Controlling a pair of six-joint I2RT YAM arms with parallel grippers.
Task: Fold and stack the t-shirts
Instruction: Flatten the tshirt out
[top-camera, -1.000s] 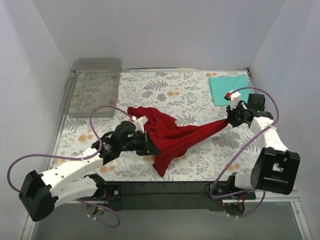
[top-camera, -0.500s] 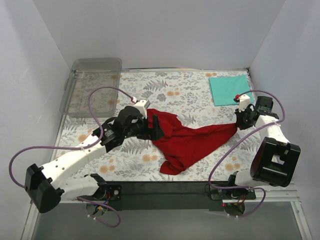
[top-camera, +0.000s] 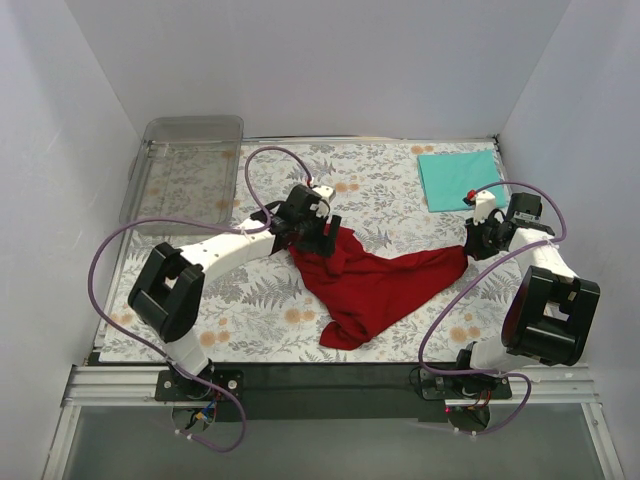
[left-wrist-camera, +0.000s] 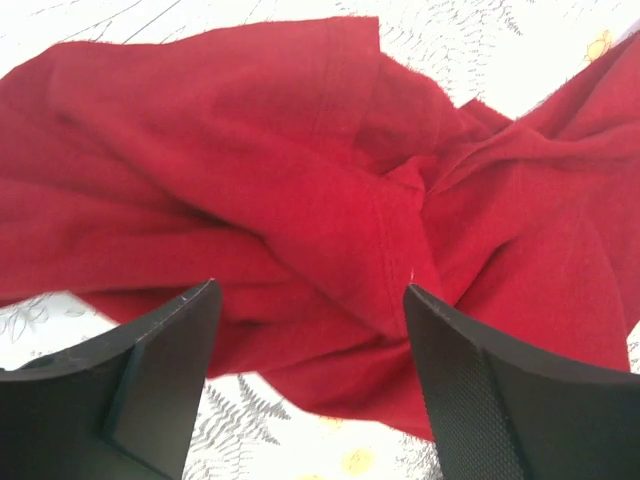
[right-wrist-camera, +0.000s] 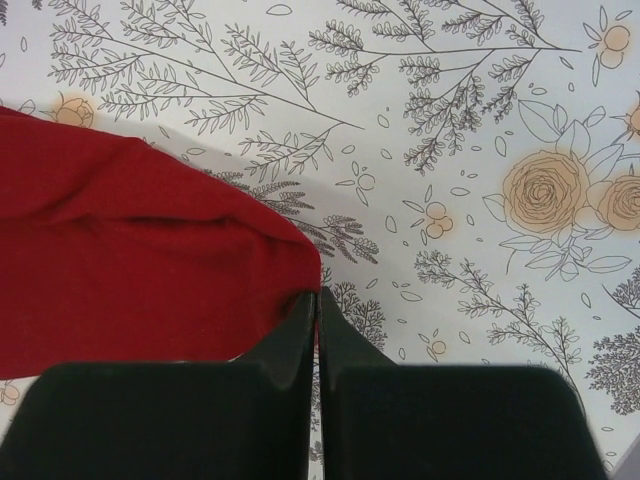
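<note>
Left wrist: left gripper (left-wrist-camera: 310, 290) gapes (empty) above red t-shirt (left-wrist-camera: 200, 130).

**Free room and obstacles.** You find bare floral mat (top-camera: 400, 195) along the back, between the clear tray (top-camera: 195, 120) at the back left and the teal t-shirt (top-camera: 458, 178) in the back right corner. There is also bare mat near the front edge, left of the dark red t-shirt (top-camera: 375, 285). That shirt lies crumpled across the middle and bars a low pass from side to side. The left arm (top-camera: 215, 250) crosses the mat's left half. The left gripper (left-wrist-camera: 310, 300) hangs just above the shirt's left end, jaws apart. The right gripper (right-wrist-camera: 317, 295), pinched on the shirt's right end, fills the lane in front of the teal t-shirt. Walls (top-camera: 300, 60) close three sides.
</note>
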